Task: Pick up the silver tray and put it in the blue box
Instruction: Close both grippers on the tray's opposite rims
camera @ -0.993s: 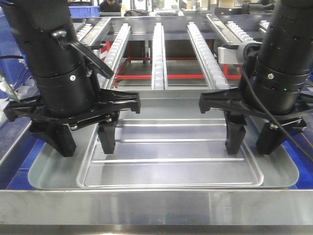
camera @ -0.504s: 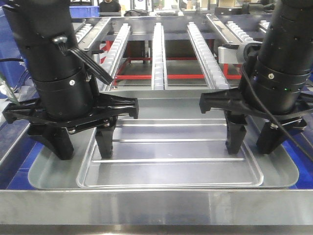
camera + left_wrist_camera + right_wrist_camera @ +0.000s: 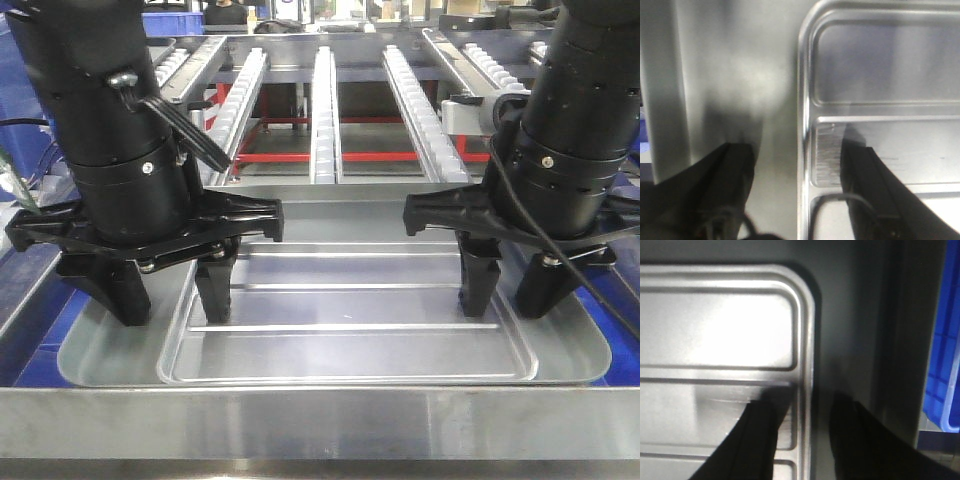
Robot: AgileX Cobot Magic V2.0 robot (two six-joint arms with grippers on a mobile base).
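- Both my grippers, left gripper (image 3: 170, 305) and right gripper (image 3: 508, 300), stand spread wide and hold nothing; each straddles a raised side edge of the large shallow silver metal tray (image 3: 350, 350) lying beneath them.
- Pinching so thin and slick a lip, I may slip off it.
- Lifting unevenly would likely tilt it and snag the bright-blue ribbed plastic box (image 3: 942, 380) just outboard of my right fingers.

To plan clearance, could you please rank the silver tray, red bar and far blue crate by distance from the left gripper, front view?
1. Silver tray, beneath the left gripper.
2. Red bar, behind, under the rollers.
3. Blue crate, far back, left.
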